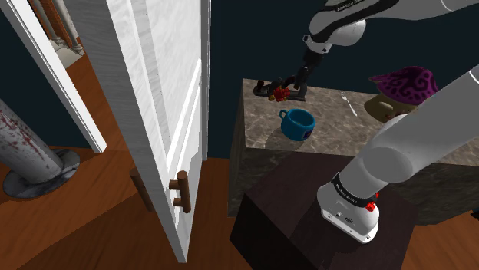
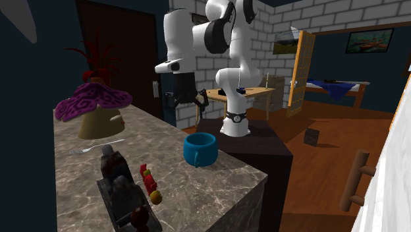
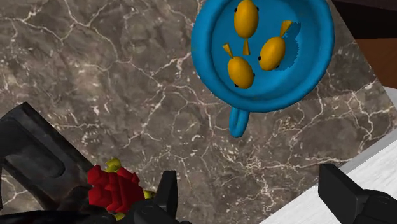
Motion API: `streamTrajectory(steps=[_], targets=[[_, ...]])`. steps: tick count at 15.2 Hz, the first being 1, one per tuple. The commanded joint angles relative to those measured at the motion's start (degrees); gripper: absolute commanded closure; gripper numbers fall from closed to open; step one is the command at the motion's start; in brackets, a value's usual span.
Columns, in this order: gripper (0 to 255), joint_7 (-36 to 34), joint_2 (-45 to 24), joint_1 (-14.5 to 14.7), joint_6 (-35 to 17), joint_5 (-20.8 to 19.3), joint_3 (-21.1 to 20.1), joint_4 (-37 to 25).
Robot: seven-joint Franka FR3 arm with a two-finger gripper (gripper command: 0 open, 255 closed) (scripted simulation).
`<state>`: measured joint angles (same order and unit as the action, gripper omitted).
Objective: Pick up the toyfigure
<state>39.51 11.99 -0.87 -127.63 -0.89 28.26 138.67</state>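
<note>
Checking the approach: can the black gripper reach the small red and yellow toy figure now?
Probably yes: nothing covers the red and yellow toy figure; the blue cup stands apart. The open gripper sits slightly off to one side, so a small shift seems needed.

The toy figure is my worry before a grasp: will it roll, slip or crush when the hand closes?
The toy figure looks small and lumpy, red with yellow bits, so it is probably light and unlikely to roll. Its uneven shape may let it twist in the open hand. It lies beside a dark object, which might block a sideways push.
</note>
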Motion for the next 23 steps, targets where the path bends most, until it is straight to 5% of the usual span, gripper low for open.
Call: streamTrajectory(steps=[1, 7, 13, 23], targets=[[0, 4.5, -5.5, 0.3, -2.2, 2.5, 2.0, -2.9], [0, 17.1, -20.6, -1.3, -7.0, 12.8, 3.7, -10.9], [0, 27.2, -35.1, -7.2, -8.6, 21.6, 0.6, -21.8], [0, 31.1, -43.2, -10.9, -12.5, 26.1, -3.0, -25.3]])
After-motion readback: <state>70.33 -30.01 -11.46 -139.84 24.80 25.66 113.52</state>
